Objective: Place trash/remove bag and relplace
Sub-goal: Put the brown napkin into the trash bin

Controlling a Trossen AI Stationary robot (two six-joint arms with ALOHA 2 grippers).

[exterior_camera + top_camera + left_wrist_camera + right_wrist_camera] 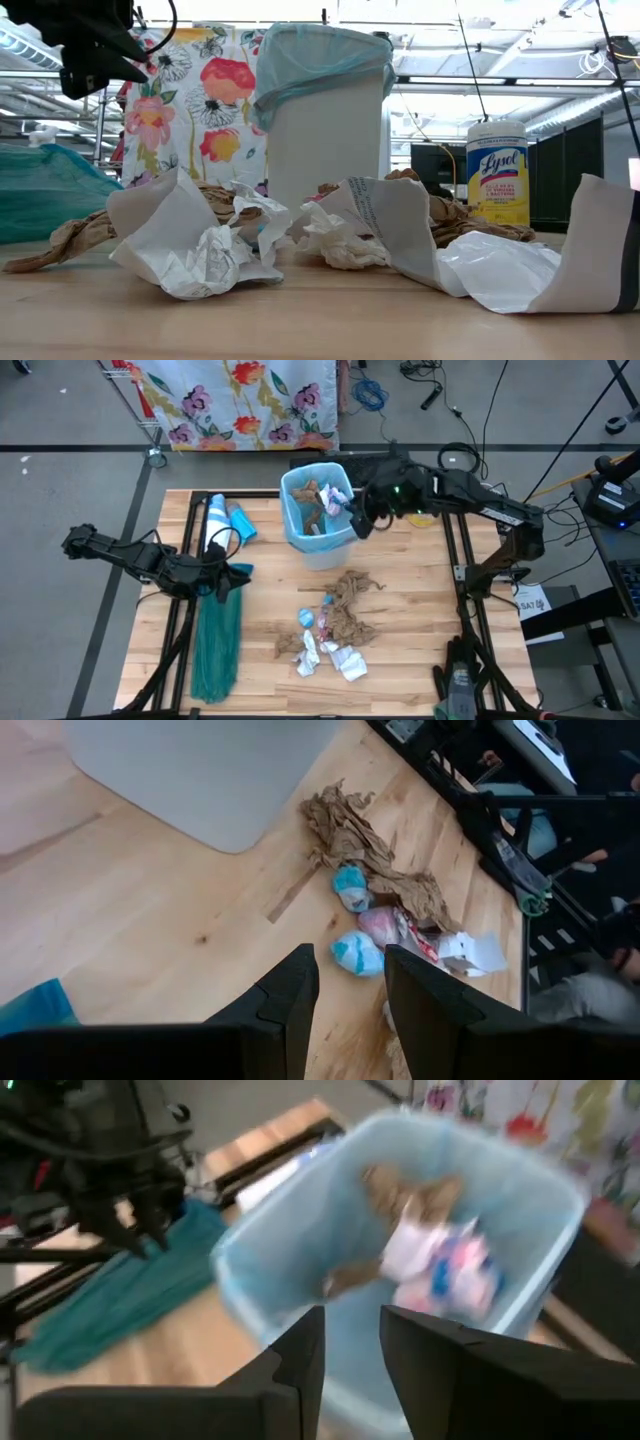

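The small white bin (320, 545) stands at the table's far middle, lined with the pale blue bag (296, 520), whose rim is folded over the bin's edge (325, 55). Brown, white and pink trash (430, 1255) lies inside it. More trash (335, 625), crumpled brown paper, white scraps and small blue and pink bits, lies on the table nearer the front. My right gripper (358, 520) hangs above the bin's right rim, open and empty (352, 1350). My left gripper (240, 573) waits open over the table's left side (352, 985).
A darker teal bag (218, 640) lies along the table's left side. A blue roll (241, 521) and a white-and-blue thing (215, 520) lie left of the bin. A Lysol canister (497, 172) stands right of the bin. A floral cloth (240, 400) hangs beyond the far edge.
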